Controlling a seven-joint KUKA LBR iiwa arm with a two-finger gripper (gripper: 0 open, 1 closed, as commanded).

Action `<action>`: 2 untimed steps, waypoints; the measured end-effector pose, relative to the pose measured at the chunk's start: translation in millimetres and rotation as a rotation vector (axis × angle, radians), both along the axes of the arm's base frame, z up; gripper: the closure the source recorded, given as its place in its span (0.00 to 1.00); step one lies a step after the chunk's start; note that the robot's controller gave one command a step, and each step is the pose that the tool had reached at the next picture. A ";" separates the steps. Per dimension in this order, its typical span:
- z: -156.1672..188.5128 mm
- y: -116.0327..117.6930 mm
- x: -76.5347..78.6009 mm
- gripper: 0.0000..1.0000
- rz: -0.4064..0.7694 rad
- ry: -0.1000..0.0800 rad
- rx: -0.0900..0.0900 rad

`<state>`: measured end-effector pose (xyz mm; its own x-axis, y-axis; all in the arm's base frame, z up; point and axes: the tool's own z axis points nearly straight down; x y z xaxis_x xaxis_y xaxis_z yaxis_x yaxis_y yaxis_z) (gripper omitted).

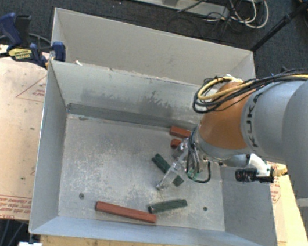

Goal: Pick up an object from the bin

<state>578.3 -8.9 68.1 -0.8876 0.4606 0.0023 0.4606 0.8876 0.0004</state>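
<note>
1. The gripper (171,175) hangs low in the bin (95,156), just right of the frame's centre; we cannot tell whether it is spread or pressed together.
2. A small green block (160,162) lies just left of it.
3. Lower in the frame we see a green bar (167,205) and a red bar (126,212); an orange block (180,132) lies above.
</note>
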 end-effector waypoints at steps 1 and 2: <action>0.3 0.4 0.6 0.00 0.003 -0.003 -0.001; 1.8 0.3 1.5 1.00 0.003 -0.005 -0.002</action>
<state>579.8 -8.5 69.9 -0.8890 0.4579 -0.0029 0.4579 0.8890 0.0014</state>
